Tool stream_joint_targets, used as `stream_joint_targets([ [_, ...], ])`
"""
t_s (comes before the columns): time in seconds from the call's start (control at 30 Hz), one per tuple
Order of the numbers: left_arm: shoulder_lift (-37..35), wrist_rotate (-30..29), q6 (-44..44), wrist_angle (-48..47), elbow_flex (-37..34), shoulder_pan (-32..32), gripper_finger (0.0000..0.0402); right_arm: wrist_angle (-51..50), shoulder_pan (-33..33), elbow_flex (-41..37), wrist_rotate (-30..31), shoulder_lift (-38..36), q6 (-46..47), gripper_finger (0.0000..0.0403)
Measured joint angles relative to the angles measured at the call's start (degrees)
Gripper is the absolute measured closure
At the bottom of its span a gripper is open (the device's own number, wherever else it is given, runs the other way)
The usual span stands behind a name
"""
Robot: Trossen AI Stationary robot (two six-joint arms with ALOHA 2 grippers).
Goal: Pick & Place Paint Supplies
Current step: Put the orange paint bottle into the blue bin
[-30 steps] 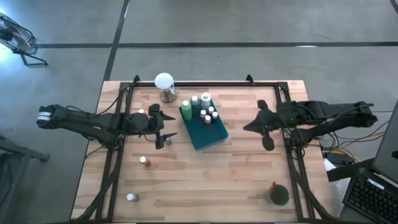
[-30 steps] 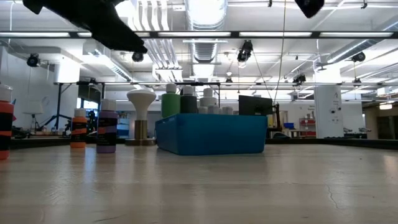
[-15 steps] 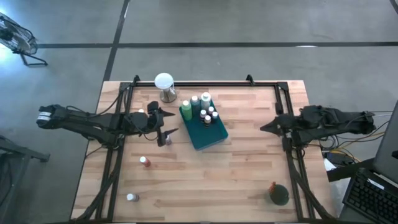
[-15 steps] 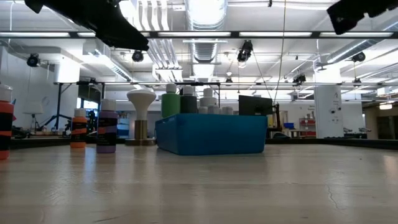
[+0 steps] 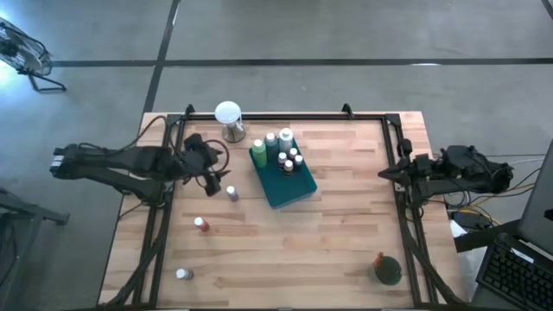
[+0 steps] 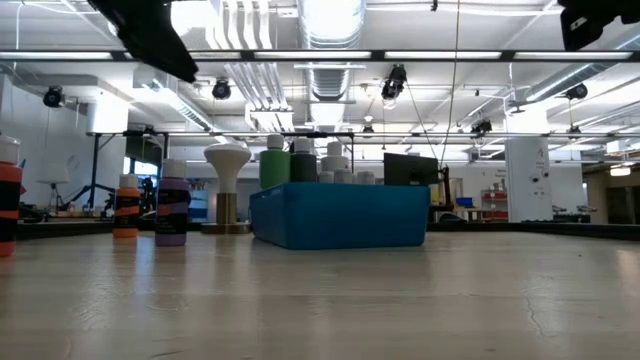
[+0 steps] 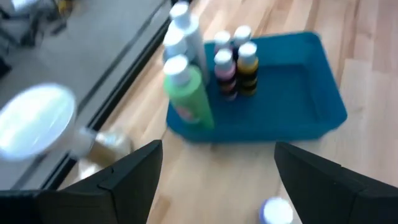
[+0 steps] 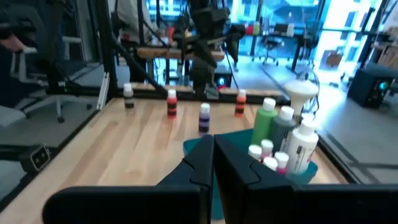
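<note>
A teal tray (image 5: pixel 298 186) in the table's middle holds several white-capped bottles, among them a green one (image 7: pixel 186 93). Loose bottles stand upright on the wood left of it: a purple one (image 5: pixel 232 193), a red one (image 5: pixel 201 225) and a white one (image 5: pixel 181 275). My left gripper (image 5: pixel 216 178) hangs open above the table just left of the purple bottle, with nothing between its fingers (image 7: pixel 134 174). My right gripper (image 5: pixel 384 173) is shut and empty, held high by the table's right edge.
A white globe on a metal base (image 5: pixel 228 119) stands at the far edge behind the tray. A dark green round thing with an orange piece (image 5: pixel 386 269) sits at the near right corner. Black frame rails (image 5: pixel 406 233) run along both sides. Bare wood lies between the tray and the right rail.
My left gripper has risen and drawn back toward the table's left edge, away from the purple bottle, tipping its fingers down; it stays open and the bottle stands where it was. My right gripper has pulled back toward the right edge, still shut.
</note>
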Motion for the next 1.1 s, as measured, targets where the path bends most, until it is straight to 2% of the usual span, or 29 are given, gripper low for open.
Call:
stream_joint_targets([
  [0.37,1.53,-2.11,-19.02,-28.77,11.36,1.09,0.0087,0.19,0.00,0.02,-0.02,-1.37,0.11,0.0394],
  [0.5,3.93,-1.66,-27.18,-37.54,14.32,3.90,0.0089,0.00,0.00,0.00,-0.04,-0.69,0.11,0.0394],
  [0.6,6.40,1.50,-31.11,-42.46,15.44,8.16,0.0096,0.15,0.00,0.02,-0.04,-0.43,0.11,0.0394],
  [0.7,8.87,6.53,-29.73,-44.53,15.54,12.87,0.0109,0.00,0.00,0.00,-0.06,-0.31,0.10,0.0394],
  [0.87,12.47,10.77,-24.76,-44.70,15.54,19.82,0.0126,0.13,0.00,0.00,-0.09,-0.40,0.09,0.0394],
  [1.1,17.27,12.05,-19.20,-44.64,14.89,25.89,0.0129,0.09,0.00,0.00,-0.11,-0.35,0.09,0.0394],
])
